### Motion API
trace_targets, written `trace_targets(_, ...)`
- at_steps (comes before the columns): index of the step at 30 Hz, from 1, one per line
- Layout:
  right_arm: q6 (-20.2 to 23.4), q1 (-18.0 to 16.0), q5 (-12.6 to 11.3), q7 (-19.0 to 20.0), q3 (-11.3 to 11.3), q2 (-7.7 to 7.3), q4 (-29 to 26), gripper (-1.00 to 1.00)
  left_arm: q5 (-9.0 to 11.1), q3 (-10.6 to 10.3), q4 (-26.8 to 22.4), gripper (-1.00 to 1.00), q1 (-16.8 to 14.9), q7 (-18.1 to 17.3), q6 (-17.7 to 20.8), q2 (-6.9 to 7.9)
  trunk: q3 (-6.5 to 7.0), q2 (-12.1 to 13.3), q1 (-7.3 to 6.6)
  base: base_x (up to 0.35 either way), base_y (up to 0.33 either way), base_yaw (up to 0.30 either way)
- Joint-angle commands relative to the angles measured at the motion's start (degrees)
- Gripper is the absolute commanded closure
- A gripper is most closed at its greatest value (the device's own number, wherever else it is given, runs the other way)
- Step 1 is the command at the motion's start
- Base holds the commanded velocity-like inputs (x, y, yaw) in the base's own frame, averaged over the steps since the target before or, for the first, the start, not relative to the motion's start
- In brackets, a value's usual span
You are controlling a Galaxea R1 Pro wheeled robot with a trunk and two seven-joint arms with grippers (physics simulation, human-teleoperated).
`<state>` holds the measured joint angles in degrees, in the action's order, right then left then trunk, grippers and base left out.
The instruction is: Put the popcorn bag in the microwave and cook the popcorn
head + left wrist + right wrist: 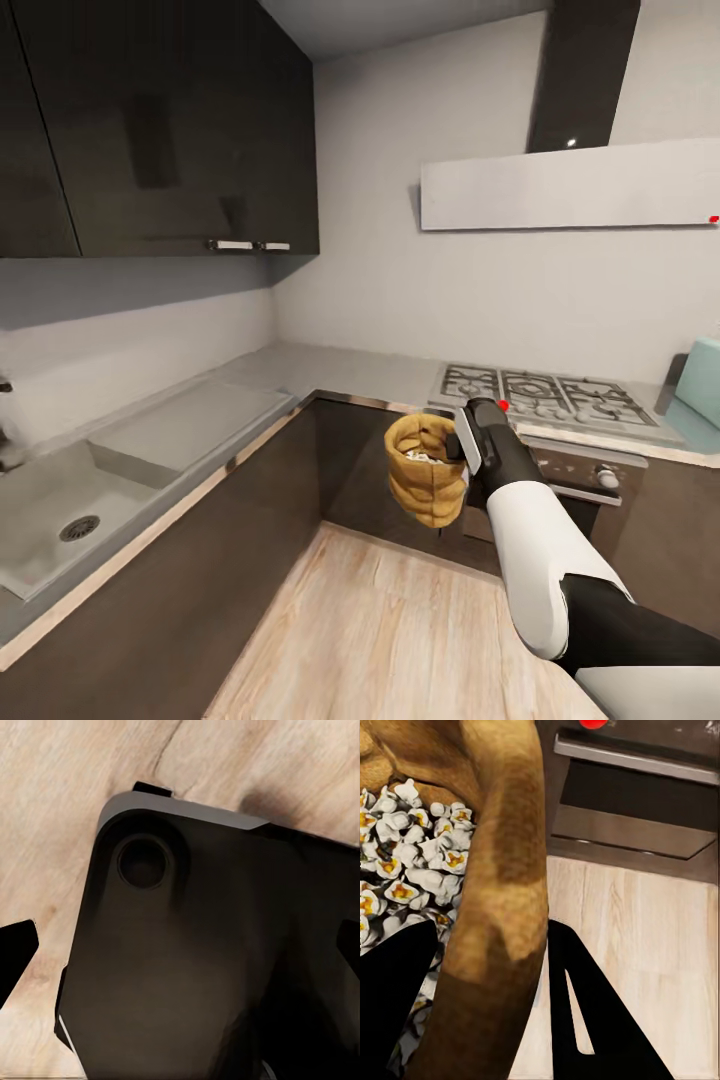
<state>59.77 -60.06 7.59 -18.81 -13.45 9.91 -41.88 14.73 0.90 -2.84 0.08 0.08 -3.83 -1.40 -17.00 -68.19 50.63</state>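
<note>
Left claw [19,960]: in our left wrist view two dark finger tips show, one at the left edge and one at the right edge, with the wooden floor [52,810] and a big dark body part of ours between them; it is open.
Sink [60,520]: sunk in the desk [330,365] at far left, drain visible, with a draining board next to it.
Wall cabinets [160,120]: dark and glossy, above the sink side.
Popcorn bag [427,470]: held in the air over the floor, in front of the dark cabinet fronts, upright, white popped kernels [412,855] inside.
Right claw [465,447]: closed on the bag's rim, one finger inside among the kernels, one outside.
Gas hob [545,395]: just behind the bag, oven [590,480] below.
Microwave [700,395]: pale blue corner at far right on the desk.
</note>
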Motion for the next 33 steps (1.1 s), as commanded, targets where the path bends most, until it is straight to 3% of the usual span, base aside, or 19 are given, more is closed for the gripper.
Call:
trace_targets(1,0.2,-0.1,0.6,0.3,-0.3,0.09,-0.1,1.0,0.2,0.1,-0.1,-1.0,0.0,0.0,-0.1,-0.01,-0.06,0.0,-0.03,-0.345,0.0,0.0)
trace_targets(25,0.2,0.0,0.8,0.2,-0.3,0.09,0.0,1.0,0.2,0.1,-0.1,-1.0,0.0,0.0,-0.1,-0.01,-0.06,0.0,-0.03,-0.346,0.0,0.0)
trace_targets(33,0.2,0.1,0.5,0.4,-0.4,0.09,2.8,1.0,0.2,0.1,-0.1,-1.0,0.0,0.0,-0.1,-0.01,-0.06,0.0,-0.03,-0.346,0.0,0.0)
